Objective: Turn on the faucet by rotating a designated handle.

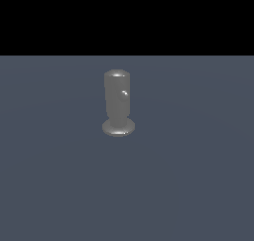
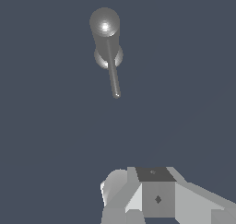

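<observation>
The faucet (image 1: 117, 103) is a glossy grey upright cylinder on a flared round base, standing in the middle of the exterior view. Its handle (image 1: 124, 92) points toward that camera and shows only as a small bright tip near the cylinder's top. From above, the wrist view shows the faucet (image 2: 105, 27) with the thin handle (image 2: 113, 75) jutting out sideways from it. White and grey parts of my gripper (image 2: 152, 191) fill the frame's edge, well apart from the handle's tip. Its fingers cannot be made out. The exterior view does not show the gripper.
A flat dark blue-grey floor (image 1: 198, 175) stretches all around the faucet. Behind it the exterior view is black. No other objects show.
</observation>
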Controlling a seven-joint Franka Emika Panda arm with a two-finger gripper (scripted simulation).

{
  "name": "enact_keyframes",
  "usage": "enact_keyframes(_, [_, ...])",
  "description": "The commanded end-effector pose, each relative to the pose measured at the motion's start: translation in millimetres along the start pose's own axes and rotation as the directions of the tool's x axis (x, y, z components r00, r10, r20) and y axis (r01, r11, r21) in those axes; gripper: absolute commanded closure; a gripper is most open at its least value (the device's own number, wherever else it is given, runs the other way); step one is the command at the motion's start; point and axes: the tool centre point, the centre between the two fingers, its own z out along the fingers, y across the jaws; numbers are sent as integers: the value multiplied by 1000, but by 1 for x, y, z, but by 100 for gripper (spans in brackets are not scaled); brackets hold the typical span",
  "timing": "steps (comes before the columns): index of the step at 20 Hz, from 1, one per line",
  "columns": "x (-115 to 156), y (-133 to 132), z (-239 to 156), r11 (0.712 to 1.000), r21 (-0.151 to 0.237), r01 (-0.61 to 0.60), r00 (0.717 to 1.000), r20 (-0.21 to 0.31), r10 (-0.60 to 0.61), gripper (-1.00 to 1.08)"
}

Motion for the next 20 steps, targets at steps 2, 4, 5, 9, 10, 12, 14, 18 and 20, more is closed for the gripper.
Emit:
enact_keyframes(2, [0, 0, 0, 1000, 0, 0, 1000, 0, 0, 108])
enact_keyframes(4, [1, -1, 2, 1000, 0, 1, 1000, 0, -1, 108])
enact_keyframes(5, [1, -1, 4, 1000, 0, 2, 1000, 0, -2, 108])
enact_keyframes(9, [5, -4, 16, 1000, 1, 9, 1000, 2, -9, 108])
enact_keyframes(10, [6, -5, 20, 1000, 2, 11, 1000, 3, -11, 108])
enact_keyframes(12, [9, -7, 30, 1000, 3, 16, 1000, 4, -16, 108])
enact_keyframes(14, [12, -10, 42, 1000, 4, 22, 1000, 5, -22, 108])
enact_keyframes(18, [20, -16, 71, 999, 6, 38, 999, 9, -38, 108])
enact_keyframes(20, [24, -20, 87, 999, 8, 47, 999, 11, -47, 108])
